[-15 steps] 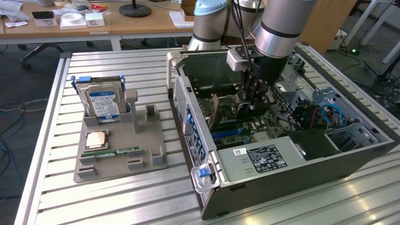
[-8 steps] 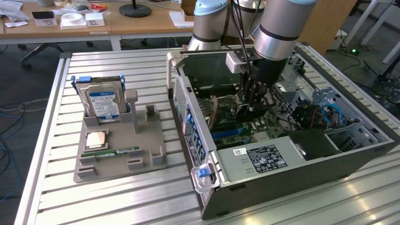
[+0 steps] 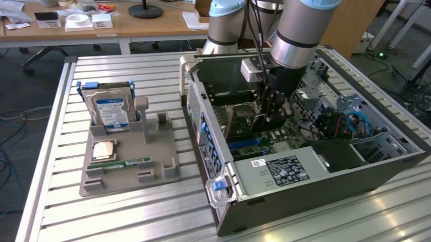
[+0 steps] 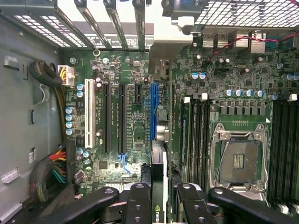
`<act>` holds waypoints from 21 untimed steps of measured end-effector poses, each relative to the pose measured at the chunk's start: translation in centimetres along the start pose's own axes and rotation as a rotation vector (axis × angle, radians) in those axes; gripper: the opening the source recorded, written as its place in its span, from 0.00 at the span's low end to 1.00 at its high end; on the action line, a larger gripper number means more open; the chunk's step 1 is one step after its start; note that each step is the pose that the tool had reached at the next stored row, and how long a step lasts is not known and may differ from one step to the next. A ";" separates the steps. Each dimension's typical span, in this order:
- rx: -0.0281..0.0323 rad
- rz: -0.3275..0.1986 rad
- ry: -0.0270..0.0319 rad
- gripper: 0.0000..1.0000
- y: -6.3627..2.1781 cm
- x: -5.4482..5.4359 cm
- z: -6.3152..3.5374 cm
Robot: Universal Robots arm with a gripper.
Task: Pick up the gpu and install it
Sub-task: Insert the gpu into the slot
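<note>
Gripper (image 4: 163,207) clamped on the gpu (image 4: 159,177), which is held edge-on in line with the long blue slot (image 4: 153,112); beyond the slot, the motherboard (image 4: 131,130) inside the open computer case (image 3: 323,181); this looks like the installing step; seating likely calls for the card's edge to sit squarely along that slot.

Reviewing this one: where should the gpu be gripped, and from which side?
Probably by its upper long edge, from above, one finger on each flat face. The gpu stands on edge in line with the blue slot, so its lower edge must stay free. The gripper holds it that way.
</note>
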State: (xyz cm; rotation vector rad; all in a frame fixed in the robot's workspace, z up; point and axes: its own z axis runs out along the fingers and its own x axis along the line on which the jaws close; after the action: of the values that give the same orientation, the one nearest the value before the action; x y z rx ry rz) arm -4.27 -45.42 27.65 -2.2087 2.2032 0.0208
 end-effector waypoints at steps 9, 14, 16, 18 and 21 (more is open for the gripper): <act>-0.0001 -0.002 0.0000 0.26 0.15 0.1 0.46; -0.0002 -0.004 0.0003 0.26 0.37 0.2 0.63; -0.0001 -0.008 -0.0001 0.26 0.81 0.3 0.78; -0.0002 -0.009 0.0000 0.26 0.86 0.3 0.79; -0.0002 -0.009 0.0000 0.26 0.90 0.3 0.89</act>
State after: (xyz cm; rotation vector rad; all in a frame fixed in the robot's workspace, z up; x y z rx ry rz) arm -5.16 -45.72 26.75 -2.2190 2.1930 0.0209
